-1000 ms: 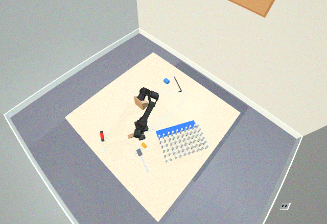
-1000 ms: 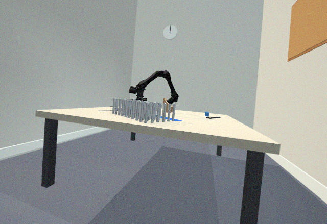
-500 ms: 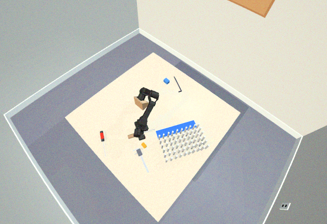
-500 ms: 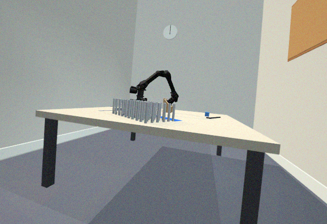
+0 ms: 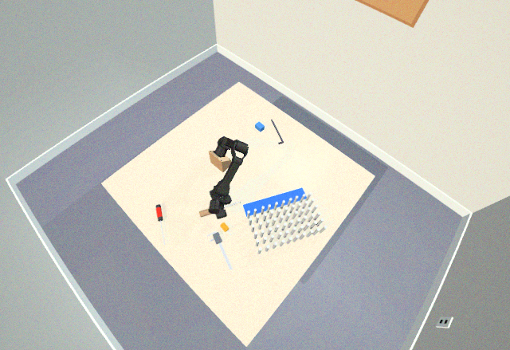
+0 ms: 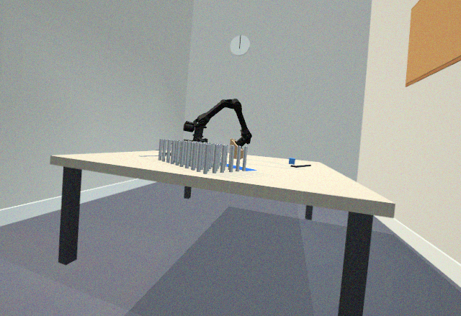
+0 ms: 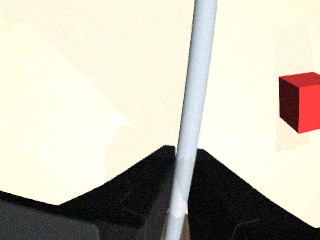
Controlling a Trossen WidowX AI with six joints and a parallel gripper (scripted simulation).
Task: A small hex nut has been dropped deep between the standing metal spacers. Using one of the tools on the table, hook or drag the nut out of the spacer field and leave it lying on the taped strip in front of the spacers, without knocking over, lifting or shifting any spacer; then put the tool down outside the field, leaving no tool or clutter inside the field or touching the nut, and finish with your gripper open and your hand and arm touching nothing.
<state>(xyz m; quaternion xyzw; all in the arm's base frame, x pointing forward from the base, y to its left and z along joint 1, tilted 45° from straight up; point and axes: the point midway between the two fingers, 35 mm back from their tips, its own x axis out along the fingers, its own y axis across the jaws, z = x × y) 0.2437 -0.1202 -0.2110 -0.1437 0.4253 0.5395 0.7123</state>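
My gripper [image 5: 220, 210] [image 6: 201, 140] [image 7: 182, 159] is shut on a thin-rod tool [image 5: 203, 213] [image 7: 197, 80] with a wooden handle. It holds the tool above the table, left of the field in the top view. The pale rod runs from the fingers toward the taped side; the shape of its tip is unclear. The blue taped strip [image 5: 272, 199] [image 6: 250, 168] lies along the front row of metal spacers [image 5: 249, 214] [image 6: 217, 158], which stand upright in rows. I cannot make out the nut among them.
A red cube [image 7: 309, 107] shows in the wrist view. An orange block [image 5: 224, 226], a grey caliper-like tool [image 5: 217, 237] and a red-handled screwdriver [image 5: 158, 212] lie near the arm. A blue cube [image 5: 259, 126] [image 6: 292, 161] and black hex key [image 5: 276, 131] [image 6: 300, 165] lie beyond the arm's wooden base block [image 5: 217, 161].
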